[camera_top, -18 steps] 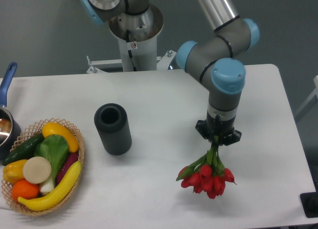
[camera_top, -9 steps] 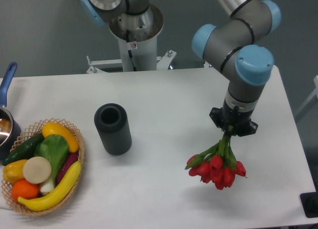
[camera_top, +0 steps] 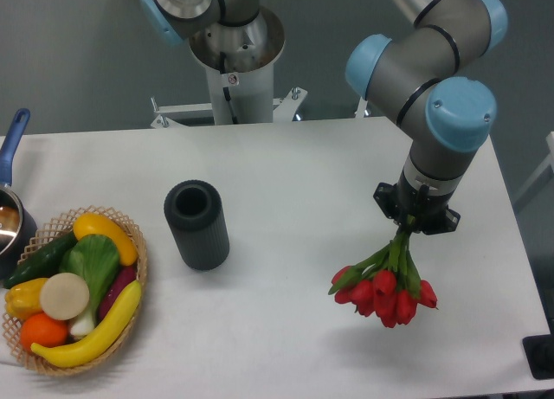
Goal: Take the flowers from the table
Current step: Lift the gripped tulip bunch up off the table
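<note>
The flowers (camera_top: 385, 288) are a small bunch of red tulips with green stems, hanging buds-down from my gripper (camera_top: 414, 219). The gripper is shut on the top of the stems, over the right half of the white table (camera_top: 303, 174). The bunch hangs in the air above the tabletop and casts a faint shadow below it. The beige band is hidden in the gripper.
A dark grey ribbed cylinder (camera_top: 196, 223) stands upright at the table's middle left. A wicker basket (camera_top: 69, 291) of fruit and vegetables sits at the front left. A pot with a blue handle (camera_top: 12, 191) is at the left edge. The arm's base (camera_top: 234, 53) stands behind the table.
The gripper has moved right and up with the flowers in it. The bunch now hangs higher and farther right than a second ago.
</note>
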Action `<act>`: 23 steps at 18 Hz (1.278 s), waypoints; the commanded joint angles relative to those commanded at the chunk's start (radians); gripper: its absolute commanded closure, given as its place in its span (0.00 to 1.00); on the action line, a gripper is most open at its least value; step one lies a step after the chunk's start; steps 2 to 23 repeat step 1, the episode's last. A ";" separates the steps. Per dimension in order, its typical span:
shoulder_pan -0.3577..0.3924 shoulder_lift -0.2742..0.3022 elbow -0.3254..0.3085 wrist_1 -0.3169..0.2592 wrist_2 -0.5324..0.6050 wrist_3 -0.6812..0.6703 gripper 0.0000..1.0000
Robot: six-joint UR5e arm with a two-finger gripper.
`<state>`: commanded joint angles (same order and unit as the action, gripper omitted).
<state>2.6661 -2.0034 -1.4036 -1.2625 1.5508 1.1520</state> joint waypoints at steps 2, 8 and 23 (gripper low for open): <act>0.000 0.000 -0.002 0.000 0.000 0.000 0.96; 0.000 0.000 -0.002 0.000 0.000 0.000 0.96; 0.000 0.000 -0.002 0.000 0.000 0.000 0.96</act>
